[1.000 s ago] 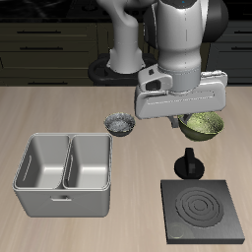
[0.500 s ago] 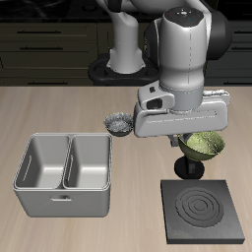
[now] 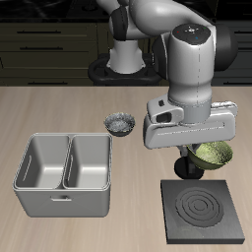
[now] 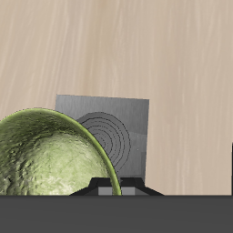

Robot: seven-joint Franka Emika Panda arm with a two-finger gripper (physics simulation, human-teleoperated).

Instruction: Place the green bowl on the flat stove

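The green bowl [image 3: 213, 154], olive with a speckled yellow-green inside, hangs in the air under my gripper [image 3: 203, 150], just above the back edge of the flat stove [image 3: 203, 211]. The stove is a black square slab with dark rings and a black knob [image 3: 186, 167] at its back edge. In the wrist view the bowl [image 4: 50, 155] fills the near field, and the stove [image 4: 114, 127] lies beyond it on the wood. My fingertips show at the bowl's rim; the gripper is shut on the bowl.
A grey two-compartment box [image 3: 65, 172] stands near the table's front edge. A grey-blue speckled bowl [image 3: 120, 123] sits behind it, beside my arm. Dark cabinets run along the back.
My gripper has carried the green bowl toward the table's front edge and sideways, from behind the knob to just over the stove's back edge. Nothing else moved.
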